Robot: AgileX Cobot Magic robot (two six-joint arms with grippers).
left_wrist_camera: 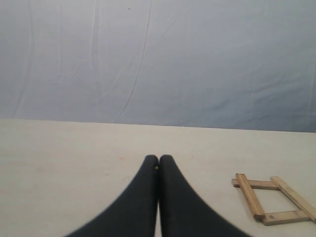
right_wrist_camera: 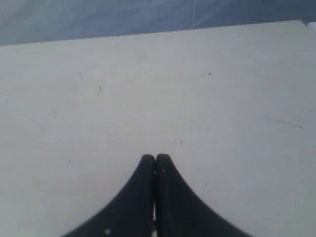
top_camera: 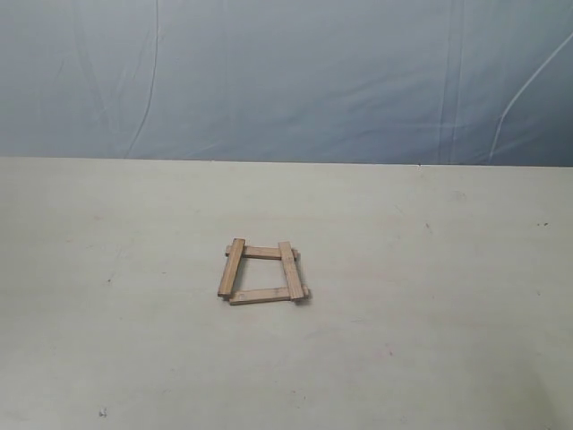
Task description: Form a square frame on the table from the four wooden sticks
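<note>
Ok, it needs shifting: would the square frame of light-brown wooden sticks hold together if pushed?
Probably not: the wooden sticks seem merely overlapped at corners, so a pushed one may slide loose. Being flat, they likely won't roll.

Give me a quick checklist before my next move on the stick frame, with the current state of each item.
1. Square frame closed, four sticks overlapping at every corner: ok.
2. Corners truly square: cannot tell; the outline looks slightly skewed.
3. Left gripper shut and empty: ok.
4. Right gripper shut and empty: ok.
5. Both grippers clear of the frame: ok; neither shows in the exterior view.
6. Frame lying on the table, away from its edges: ok.
</note>
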